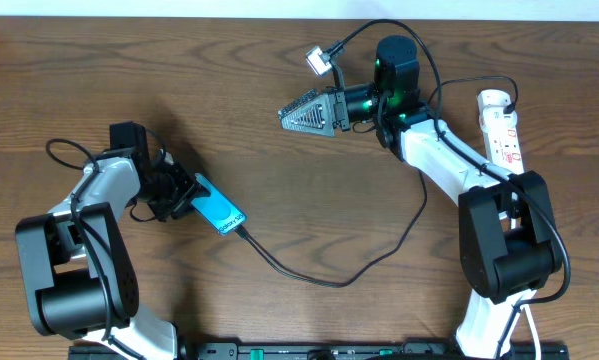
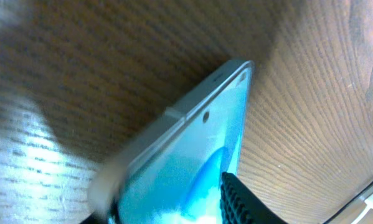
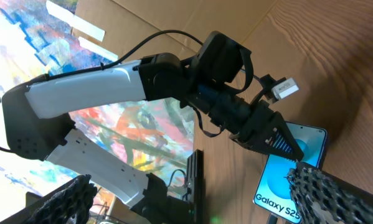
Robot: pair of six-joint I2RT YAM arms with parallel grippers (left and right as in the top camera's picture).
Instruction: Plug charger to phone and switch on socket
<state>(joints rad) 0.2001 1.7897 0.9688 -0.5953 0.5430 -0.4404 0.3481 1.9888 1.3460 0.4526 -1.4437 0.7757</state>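
Note:
The phone (image 1: pixel 220 211) is tilted a little off the table with its light blue screen up, "Galaxy S25" readable in the right wrist view (image 3: pixel 291 183). My left gripper (image 1: pixel 182 195) is opening at the phone's upper left end; the phone fills the left wrist view (image 2: pixel 192 149). The charger (image 1: pixel 339 283), a thin black cable, runs from the phone's lower right end in a loop up towards the socket (image 1: pixel 501 125) at the right edge. My right gripper (image 1: pixel 301 114) is open and empty, raised above the middle of the table, well left of the socket, and facing the phone (image 3: pixel 186 186).
The left arm's white link (image 3: pixel 80 93) and its black wrist (image 3: pixel 220 62) span the right wrist view. The right arm's base (image 1: pixel 504 240) stands below the socket. A black rail (image 1: pixel 309 350) runs along the front table edge.

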